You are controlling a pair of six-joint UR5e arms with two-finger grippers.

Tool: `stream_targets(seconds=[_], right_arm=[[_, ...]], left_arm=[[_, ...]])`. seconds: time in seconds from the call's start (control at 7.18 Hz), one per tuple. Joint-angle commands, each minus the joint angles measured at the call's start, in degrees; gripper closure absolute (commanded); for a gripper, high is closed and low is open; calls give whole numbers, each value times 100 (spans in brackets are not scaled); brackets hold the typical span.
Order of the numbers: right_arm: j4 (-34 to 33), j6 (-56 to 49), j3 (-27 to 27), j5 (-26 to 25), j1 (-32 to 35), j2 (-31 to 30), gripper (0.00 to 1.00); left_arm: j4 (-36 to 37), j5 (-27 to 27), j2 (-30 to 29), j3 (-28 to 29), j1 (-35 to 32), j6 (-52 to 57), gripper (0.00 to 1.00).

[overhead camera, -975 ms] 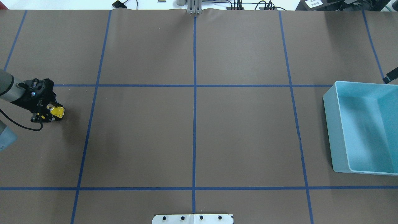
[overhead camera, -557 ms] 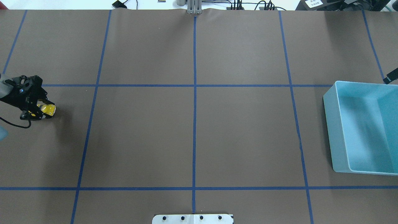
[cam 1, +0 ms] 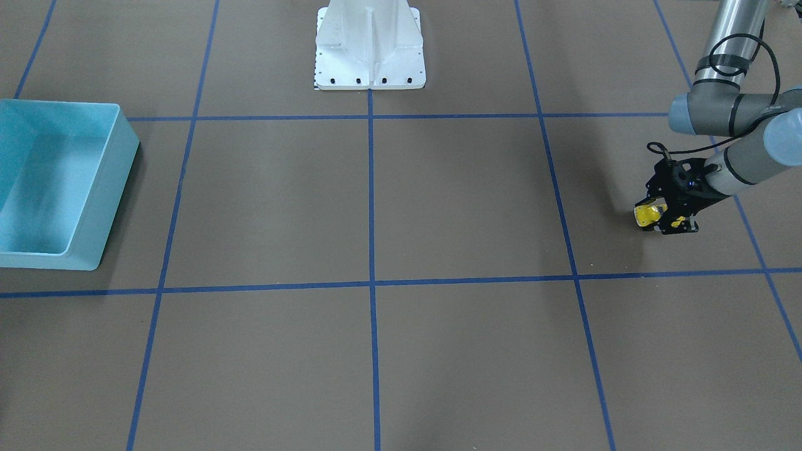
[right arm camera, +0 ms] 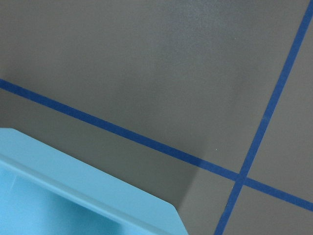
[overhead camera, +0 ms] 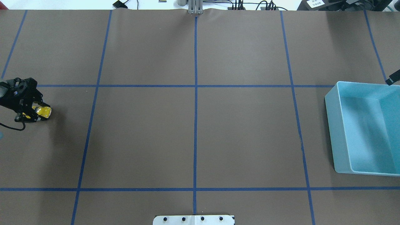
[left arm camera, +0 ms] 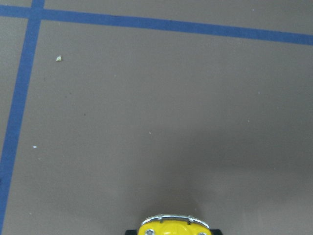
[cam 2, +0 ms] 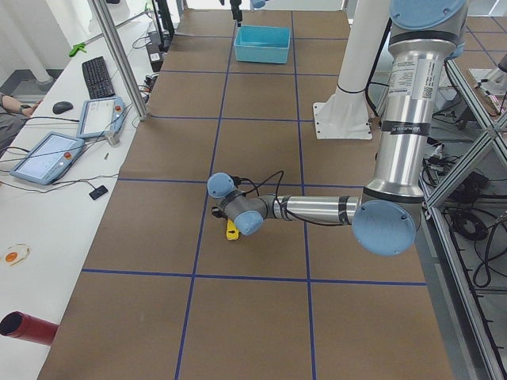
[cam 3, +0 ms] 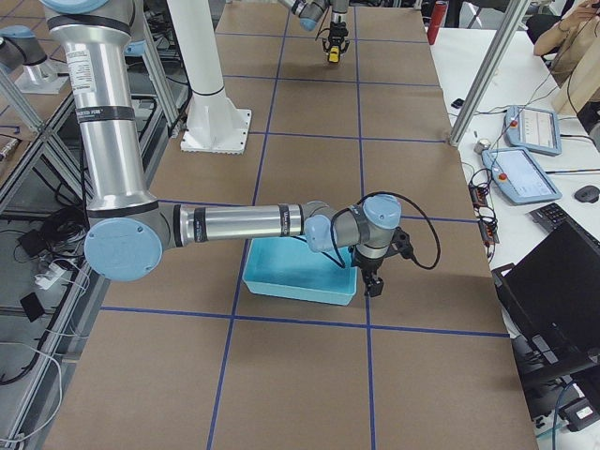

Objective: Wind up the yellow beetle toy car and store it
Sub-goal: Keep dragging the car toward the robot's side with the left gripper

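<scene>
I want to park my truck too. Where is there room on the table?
The middle squares of the table are bare, between the left gripper gripping the yellow beetle toy car and the blue bin. It's busy at those two ends.

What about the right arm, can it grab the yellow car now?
Probably not. The yellow car is clamped in the left gripper at one table end; the right gripper hangs by the blue bin at the far opposite end.
</scene>
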Motion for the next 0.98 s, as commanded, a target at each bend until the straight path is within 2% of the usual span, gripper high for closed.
stream_targets(seconds=[0.0, 0.84], right_arm=[[0, 0, -1, 0, 0, -1, 0], [0, 0, -1, 0, 0, -27, 0]], left_arm=[[-82, 0, 4, 62, -30, 43, 100], [-258, -88, 180, 228, -206, 411, 100]])
